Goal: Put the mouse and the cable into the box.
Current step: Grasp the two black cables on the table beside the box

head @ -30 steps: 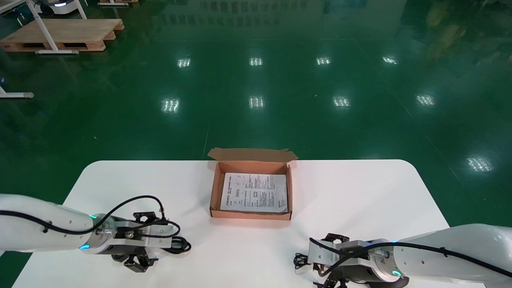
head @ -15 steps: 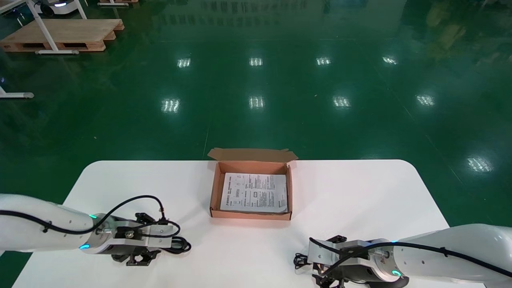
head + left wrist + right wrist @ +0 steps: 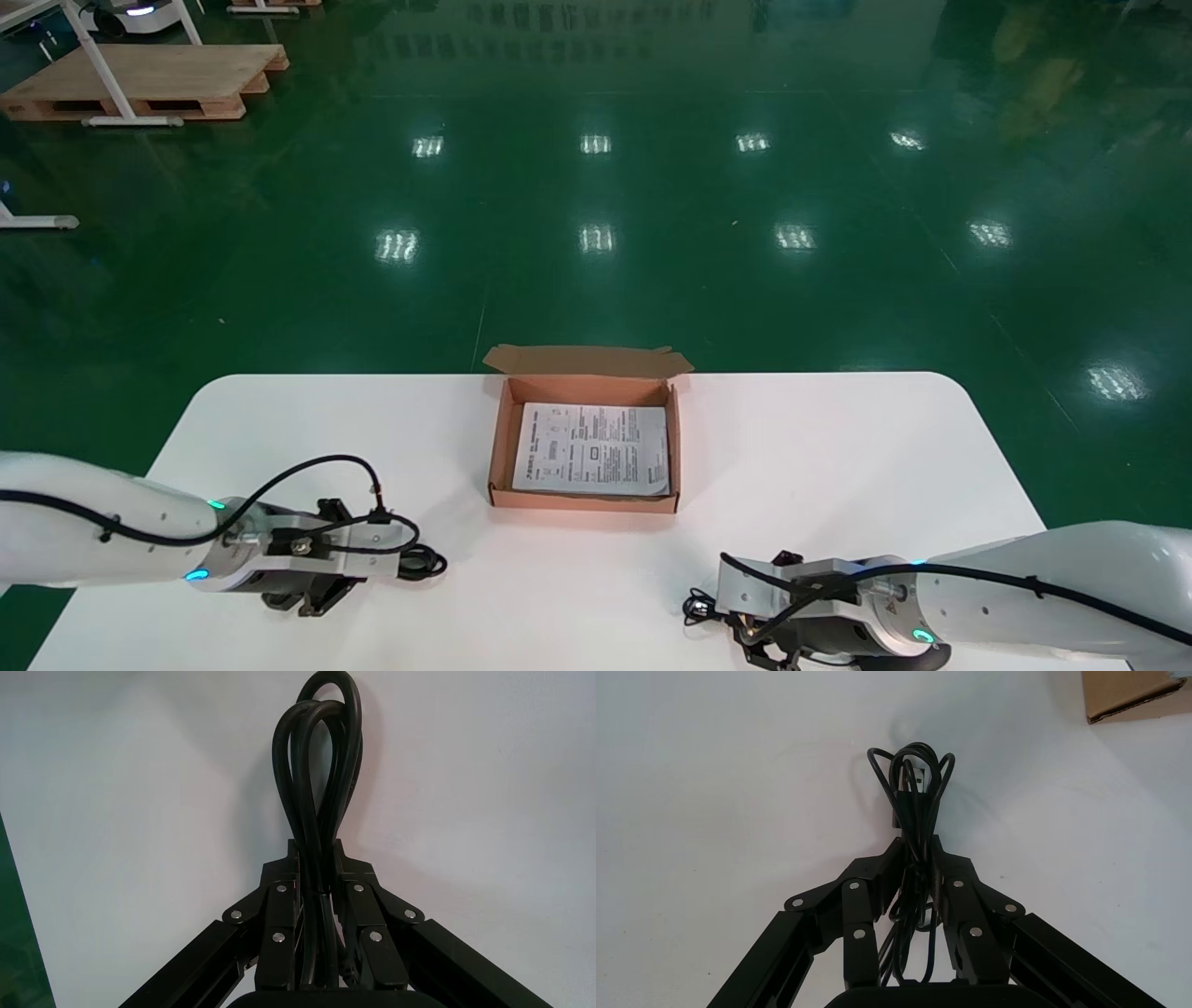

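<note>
Black on white up close: a thick looped black cable [image 3: 318,762] is clamped between the closed jaws of the left gripper [image 3: 316,855], low at the near left of the rounded white table [image 3: 819,447]; over at the near right, a thin bundled black cord with a USB plug [image 3: 916,783] is pinched just the same by the right gripper [image 3: 916,850]; further back, mid-table, an open brown cardboard box [image 3: 500,438] is seen with a printed paper sheet [image 3: 592,449] laid flat inside; glossy green floor [image 3: 652,186] is seen beyond.

A white tabletop [image 3: 838,447] stands on a shiny green floor [image 3: 596,186]. Far back on the left lies a wooden pallet [image 3: 149,84]. A printed paper [image 3: 593,449] lies flat.
</note>
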`<state>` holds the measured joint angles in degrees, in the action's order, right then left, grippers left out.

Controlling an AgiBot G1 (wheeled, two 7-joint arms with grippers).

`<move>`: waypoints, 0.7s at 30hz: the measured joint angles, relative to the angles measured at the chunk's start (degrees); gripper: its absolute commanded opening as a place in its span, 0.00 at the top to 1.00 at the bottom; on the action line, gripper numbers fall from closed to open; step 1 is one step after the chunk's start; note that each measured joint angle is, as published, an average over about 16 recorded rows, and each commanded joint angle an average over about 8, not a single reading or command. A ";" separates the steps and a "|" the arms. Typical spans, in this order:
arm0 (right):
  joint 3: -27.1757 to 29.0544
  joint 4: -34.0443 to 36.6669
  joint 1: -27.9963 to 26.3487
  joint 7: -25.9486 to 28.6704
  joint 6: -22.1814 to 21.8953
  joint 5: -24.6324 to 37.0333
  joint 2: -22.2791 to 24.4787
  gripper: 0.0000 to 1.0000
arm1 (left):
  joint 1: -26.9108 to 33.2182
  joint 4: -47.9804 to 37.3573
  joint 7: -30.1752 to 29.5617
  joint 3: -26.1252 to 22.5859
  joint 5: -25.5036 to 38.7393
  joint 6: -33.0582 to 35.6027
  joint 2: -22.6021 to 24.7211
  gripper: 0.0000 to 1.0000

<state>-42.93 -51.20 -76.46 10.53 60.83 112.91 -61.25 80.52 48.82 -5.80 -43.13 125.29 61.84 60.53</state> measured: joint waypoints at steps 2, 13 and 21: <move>0.00 0.00 0.00 0.00 0.00 0.00 0.00 1.00 | 0.00 0.00 0.00 0.00 0.00 0.00 0.00 1.00; 0.01 0.01 0.00 0.01 0.00 0.01 0.01 1.00 | 0.00 0.00 0.00 0.00 0.00 0.01 0.00 1.00; 1.02 0.51 -0.72 1.00 -0.29 -0.90 0.73 1.00 | 0.66 -0.05 -0.27 0.37 -0.26 -0.08 -0.07 1.00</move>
<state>-41.91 -50.69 -77.18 11.53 60.54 112.01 -60.52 81.18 48.77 -6.07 -42.77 125.03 61.76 60.46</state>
